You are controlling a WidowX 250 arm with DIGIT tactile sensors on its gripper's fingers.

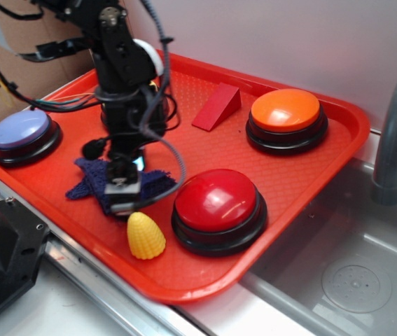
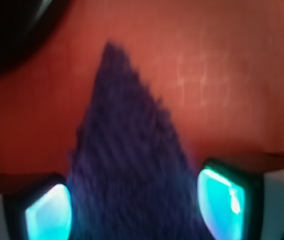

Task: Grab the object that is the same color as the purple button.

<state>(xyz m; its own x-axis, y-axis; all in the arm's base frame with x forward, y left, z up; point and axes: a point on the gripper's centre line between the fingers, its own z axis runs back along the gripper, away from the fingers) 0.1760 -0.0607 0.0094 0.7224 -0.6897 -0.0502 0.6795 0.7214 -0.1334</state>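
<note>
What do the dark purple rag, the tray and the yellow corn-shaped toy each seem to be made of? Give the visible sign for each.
Dark purple rag: looks like terry cloth, with a fuzzy, looped pile and a ragged outline.
Red tray: probably moulded plastic, given its fine grid texture and raised rim.
Yellow corn-shaped toy: likely plastic or rubber, ridged and matte; the look leaves it open.

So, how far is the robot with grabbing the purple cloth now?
Done: the gripper is down over the purple cloth on the red tray, matching the purple button in color. In hand: the wrist view shows the cloth lying between both fingers, which are wide apart, so the jaws look open. Left: to close on the cloth and lift it; it lies flat on the tray.
</note>
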